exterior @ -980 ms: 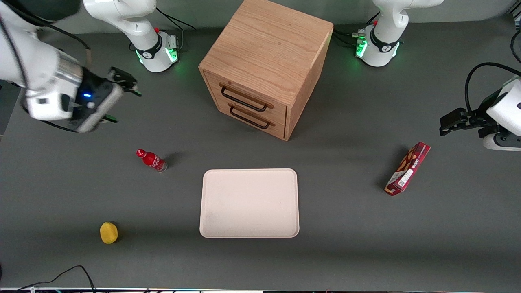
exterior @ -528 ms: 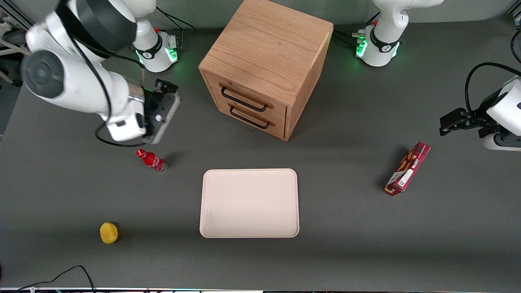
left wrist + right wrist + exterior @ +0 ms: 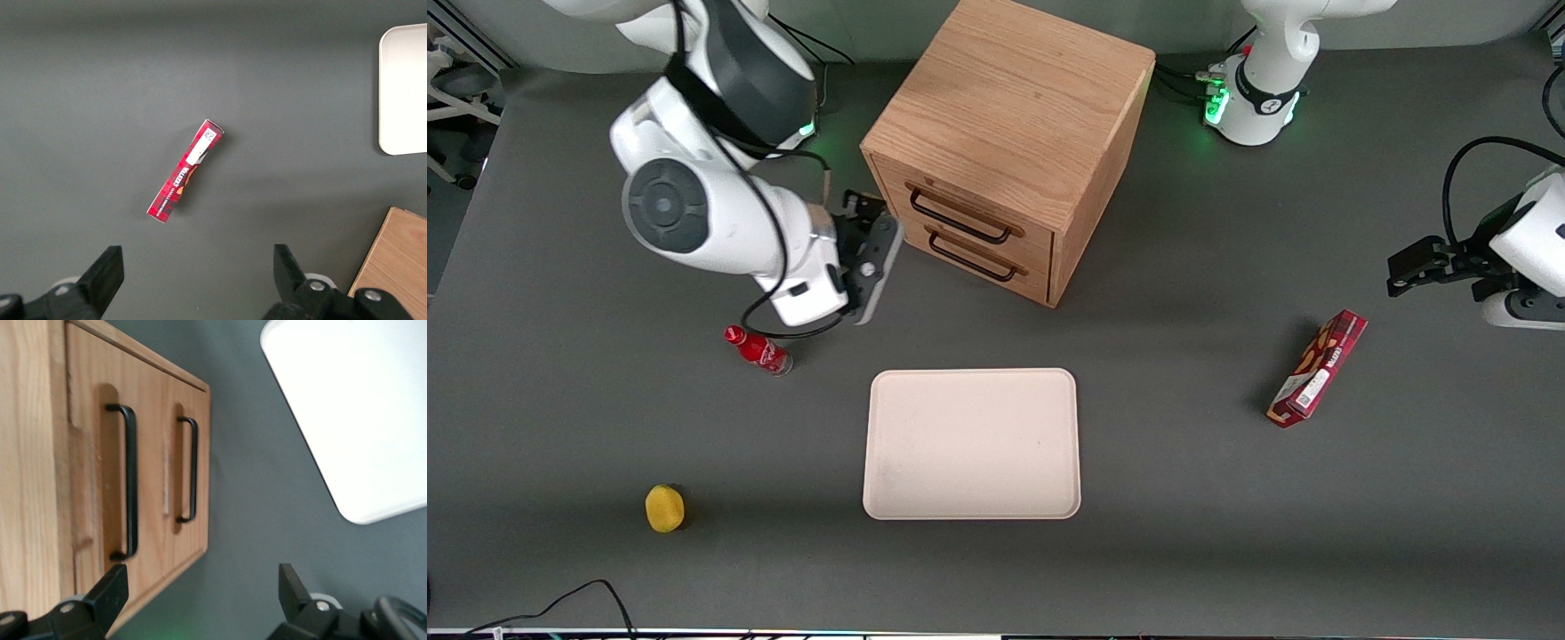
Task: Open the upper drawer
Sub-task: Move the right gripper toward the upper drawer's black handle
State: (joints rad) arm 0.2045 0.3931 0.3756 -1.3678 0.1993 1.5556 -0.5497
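Grey table (image 3: 1227,551), two closed drawers, upper drawer (image 3: 960,211), gripper (image 3: 864,233) open beside cabinet (image 3: 1009,133)

Tray (image 3: 971,443); red bottle (image 3: 758,348); snack box (image 3: 1317,368); yellow lemon (image 3: 664,508).

End effector (image 3: 869,233) beside upper drawer (image 3: 969,212); tray (image 3: 972,443) nearer camera.

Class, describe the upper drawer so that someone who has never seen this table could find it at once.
Find the oak cabinet, the tallest thing on the table, with the pale tray in front of it. Its front holds two drawers, each with a black bar handle. The upper drawer is the higher one, just under the cabinet's top; the open gripper hovers beside its handle's end.
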